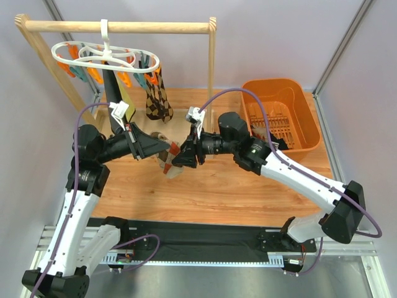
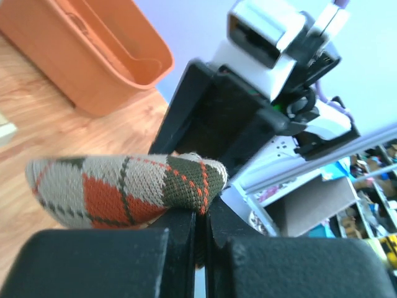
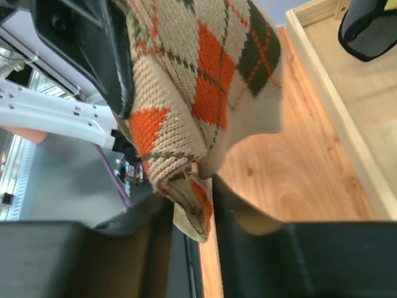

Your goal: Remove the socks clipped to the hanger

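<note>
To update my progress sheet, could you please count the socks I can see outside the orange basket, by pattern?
Argyle socks: 2, the hanging argyle sock clipped to the hanger and the held argyle sock in the left gripper
Dark socks: 1, the dark sock clipped to the hanger, as far as the top view shows
Total: 3

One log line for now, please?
left gripper: shut on argyle sock | right gripper: jaws around its end | hanger: socks clipped
</note>
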`<act>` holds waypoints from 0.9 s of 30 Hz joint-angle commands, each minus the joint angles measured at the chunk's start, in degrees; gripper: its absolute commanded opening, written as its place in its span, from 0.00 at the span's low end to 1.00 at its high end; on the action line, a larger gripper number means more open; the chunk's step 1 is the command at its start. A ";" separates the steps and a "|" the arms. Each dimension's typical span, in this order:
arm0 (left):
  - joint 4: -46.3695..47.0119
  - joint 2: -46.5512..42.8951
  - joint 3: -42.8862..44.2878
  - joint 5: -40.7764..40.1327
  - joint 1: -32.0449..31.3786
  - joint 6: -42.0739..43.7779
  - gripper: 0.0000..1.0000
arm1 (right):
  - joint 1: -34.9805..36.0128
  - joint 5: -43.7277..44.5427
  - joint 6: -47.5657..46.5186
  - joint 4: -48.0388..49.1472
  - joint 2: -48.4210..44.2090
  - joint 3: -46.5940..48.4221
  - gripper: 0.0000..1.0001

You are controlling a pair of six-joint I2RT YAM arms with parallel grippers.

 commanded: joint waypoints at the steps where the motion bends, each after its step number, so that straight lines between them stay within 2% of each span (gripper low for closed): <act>1: 7.14 0.45 -0.40 1.44 -0.96 -5.76 0.00 | 0.23 0.20 0.88 5.24 -0.42 -0.94 0.28; 2: 7.13 0.62 -0.75 0.73 -0.96 -5.76 0.02 | 0.32 0.64 0.97 5.68 -0.86 -2.08 0.01; 3: 6.87 0.80 -0.93 0.20 -0.96 -5.50 0.07 | 0.15 1.77 1.41 6.03 -2.17 -2.87 0.00; 4: 6.26 0.80 -1.28 -0.67 -0.96 -5.06 0.29 | 0.06 3.44 1.85 6.73 -3.14 -3.75 0.00; 5: 5.65 0.98 -1.28 -1.20 -0.96 -4.53 0.43 | -0.12 7.11 2.29 6.65 -4.19 -5.41 0.00; 8: 1.52 1.50 -0.85 -3.84 -0.96 -0.23 0.69 | -3.27 13.70 5.62 3.94 -8.24 -7.09 0.00; 9: -0.32 1.68 -0.41 -5.06 -0.96 1.52 0.73 | -5.98 16.00 7.46 2.27 -9.46 -7.53 0.00; 10: -3.99 1.77 0.12 -7.86 -0.96 4.67 0.86 | -7.49 18.28 8.52 -2.27 -11.39 -7.54 0.00; 12: -8.74 2.29 1.61 -11.47 -0.96 9.94 0.92 | -13.09 25.05 10.63 -7.73 -13.68 -7.10 0.00; 15: -15.17 4.04 5.03 -15.26 -0.96 16.89 0.93 | -21.70 26.82 10.29 -15.21 -18.78 -7.45 0.00; 16: -20.93 4.66 7.57 -19.97 -0.96 22.57 0.93 | -23.48 28.92 9.24 -19.50 -20.01 -6.67 0.00; 18: -28.59 6.68 9.87 -29.01 -0.96 27.26 0.93 | -28.12 34.73 8.18 -22.43 -21.51 -5.87 0.00; 21: -32.67 6.69 10.85 -37.12 -0.96 32.29 0.93 | -35.78 36.24 8.27 -27.17 -19.68 -2.28 0.00; 24: -32.07 4.51 8.30 -40.92 -0.96 34.05 0.93 | -41.58 35.71 8.53 -24.66 -16.87 -0.24 0.00; 27: -30.40 1.87 4.18 -44.87 -0.96 35.63 0.93 | -43.89 36.06 6.78 -19.56 -12.58 0.37 0.00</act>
